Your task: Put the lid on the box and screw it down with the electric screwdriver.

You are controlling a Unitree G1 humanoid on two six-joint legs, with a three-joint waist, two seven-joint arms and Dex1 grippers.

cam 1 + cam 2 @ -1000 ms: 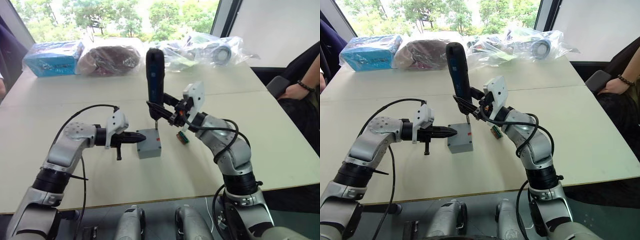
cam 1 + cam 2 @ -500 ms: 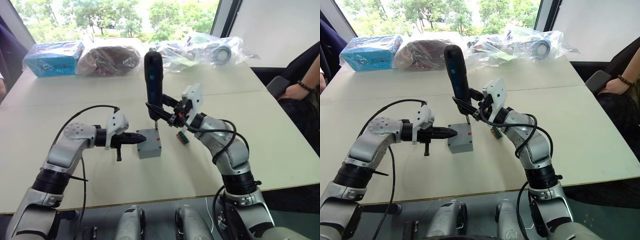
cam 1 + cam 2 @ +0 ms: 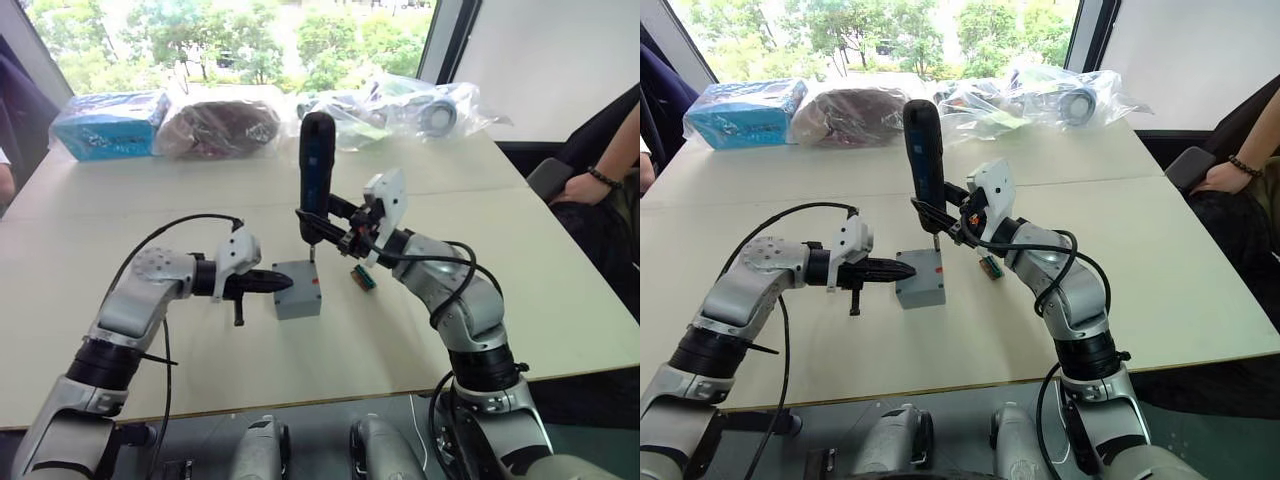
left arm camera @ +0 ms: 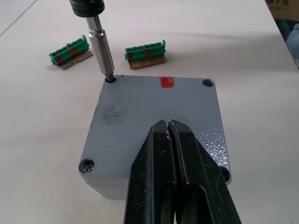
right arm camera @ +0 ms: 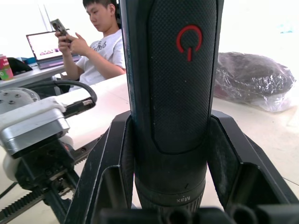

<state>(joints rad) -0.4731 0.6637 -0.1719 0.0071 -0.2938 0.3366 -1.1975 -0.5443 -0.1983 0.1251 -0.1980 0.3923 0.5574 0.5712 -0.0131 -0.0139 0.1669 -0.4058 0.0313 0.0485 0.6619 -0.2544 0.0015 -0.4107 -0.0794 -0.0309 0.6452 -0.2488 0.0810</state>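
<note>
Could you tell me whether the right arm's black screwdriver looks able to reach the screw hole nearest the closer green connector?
Probably yes: the black screwdriver is upright in the right gripper, and that corner of the flat grey lid lies bare; the shut left gripper sits elsewhere.

Right gripper [image 3: 947,211] clamps the screwdriver [image 3: 923,158] upright, bit down at a far corner of the lid [image 3: 922,270] on the box [image 3: 919,290]. Left gripper [image 3: 902,270], fingers together, touches the lid near its middle.

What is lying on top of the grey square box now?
The flat grey metal lid with a red mark covers the grey square box. The closed left hand rests on it. The box's inside is hidden.
</note>
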